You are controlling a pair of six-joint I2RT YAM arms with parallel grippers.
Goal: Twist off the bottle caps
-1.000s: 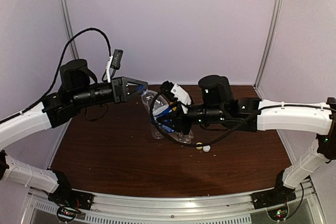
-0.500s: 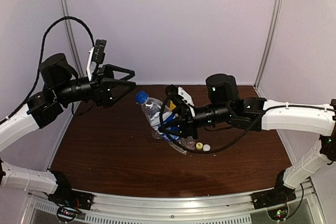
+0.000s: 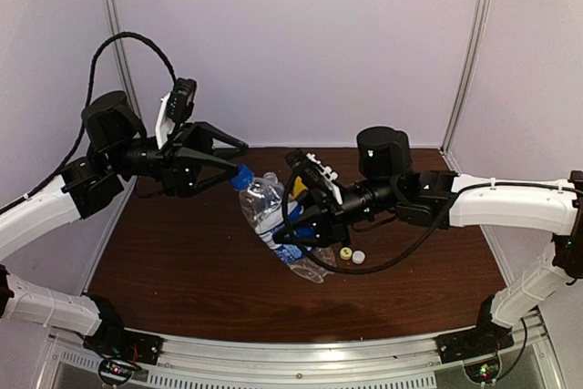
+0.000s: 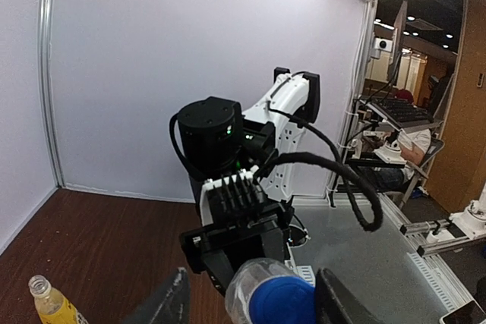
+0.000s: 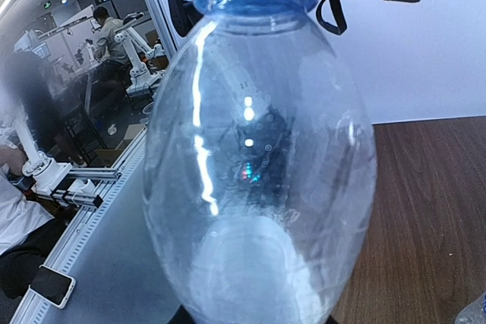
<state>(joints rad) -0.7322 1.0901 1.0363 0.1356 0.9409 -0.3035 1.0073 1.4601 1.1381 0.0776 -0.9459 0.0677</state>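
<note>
Blue cap (image 4: 282, 300), lower centre, sits inside my open left gripper (image 3: 240, 161); right gripper (image 3: 296, 225) clamps bottle (image 3: 264, 202); I'd close squarely, then twist.

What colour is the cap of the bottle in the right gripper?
Blue. The cap on the bottle shows best in the left wrist view.

no text, brand or number can be read in any view: the blue label (image 3: 288, 253) on the clear bottle (image 3: 262, 199) is mostly hidden and too small, and the yellow bottle (image 4: 52, 306) shows no legible lettering.
</note>
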